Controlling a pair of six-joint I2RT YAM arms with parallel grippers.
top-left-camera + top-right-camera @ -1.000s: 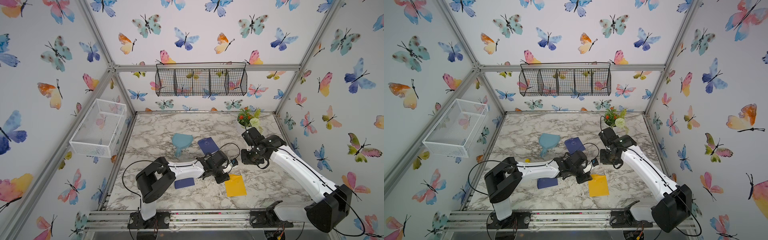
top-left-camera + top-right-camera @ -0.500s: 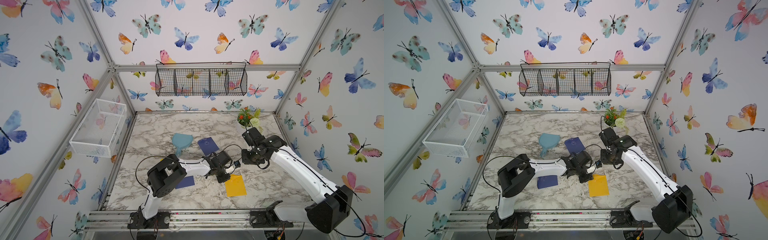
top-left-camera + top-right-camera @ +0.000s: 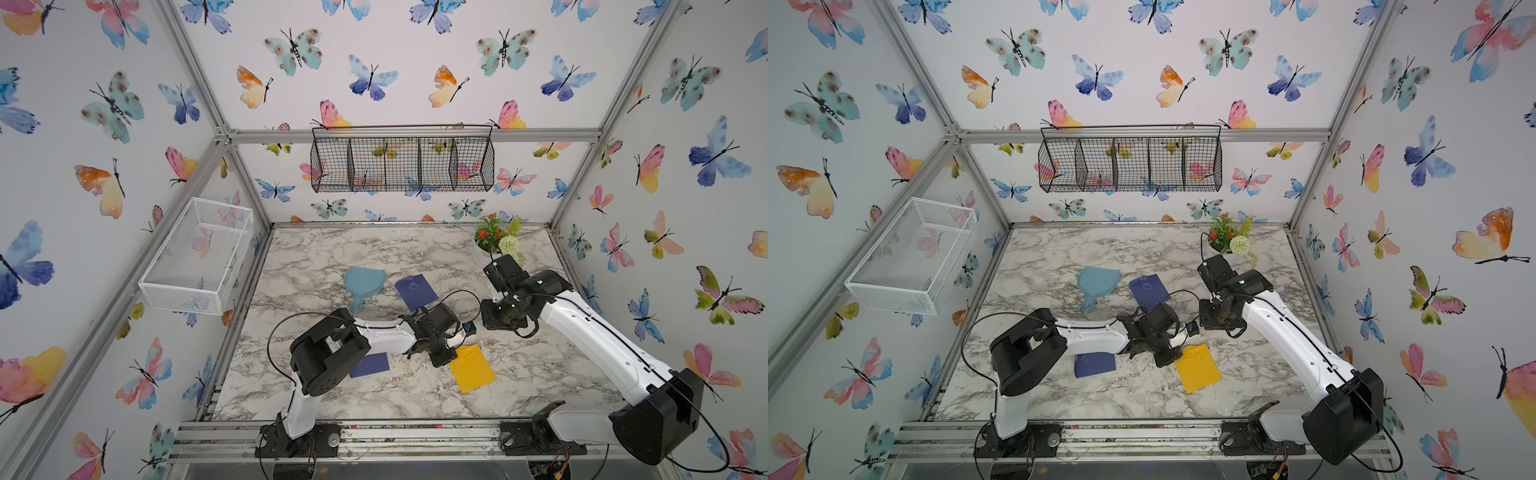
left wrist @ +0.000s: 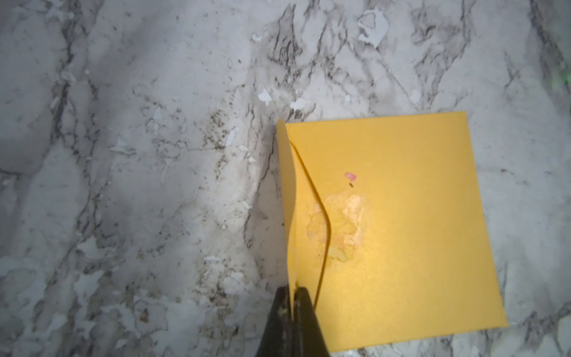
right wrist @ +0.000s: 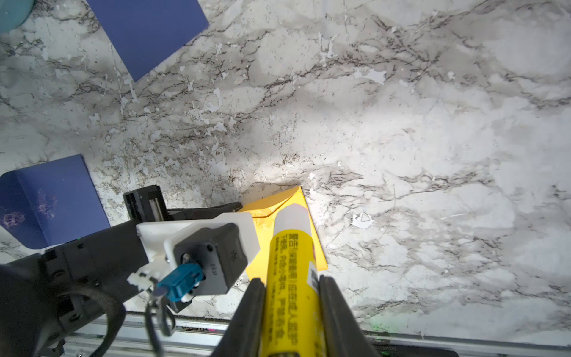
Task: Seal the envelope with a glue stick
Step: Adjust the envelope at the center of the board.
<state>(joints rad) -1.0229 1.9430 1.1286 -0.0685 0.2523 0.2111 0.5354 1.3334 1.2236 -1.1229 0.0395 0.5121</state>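
Items before you, operator:

1. Left gripper (image 4: 292, 304): clenched on the flap (image 4: 289, 191) of the yellow envelope. You see its two black fingertips pressed together with the flap's edge pinched between them. The flap stands up from the envelope's body.

2. Yellow envelope (image 4: 401, 222): flat on the marble table (image 4: 123, 154). In both top views (image 3: 473, 370) (image 3: 1198, 370) it lies toward the front middle, between your two arms. A pale, rough patch (image 4: 343, 222) marks its body just beside the raised flap.

3. Right gripper (image 5: 292, 282): grasping the glue stick (image 5: 290, 256), one finger on each side of the yellow tube.

4. Glue stick: held above the table in your right gripper. Its white end points down toward the envelope's corner by the flap. You cannot tell whether that end touches the paper.

5. Far blue envelope (image 3: 415, 291): flat on the table behind the left wrist, with a faint mark on it.

6. Near blue envelope (image 3: 370, 365): on the table, partly under the left arm.

7. Teal paddle (image 3: 363, 282): just beside the far blue envelope.

8. Potted plant (image 3: 496, 237): at the table's back right corner.

9. Black wire basket (image 3: 401, 164): on the back wall.

10. White mesh basket (image 3: 199, 253): on the left wall.
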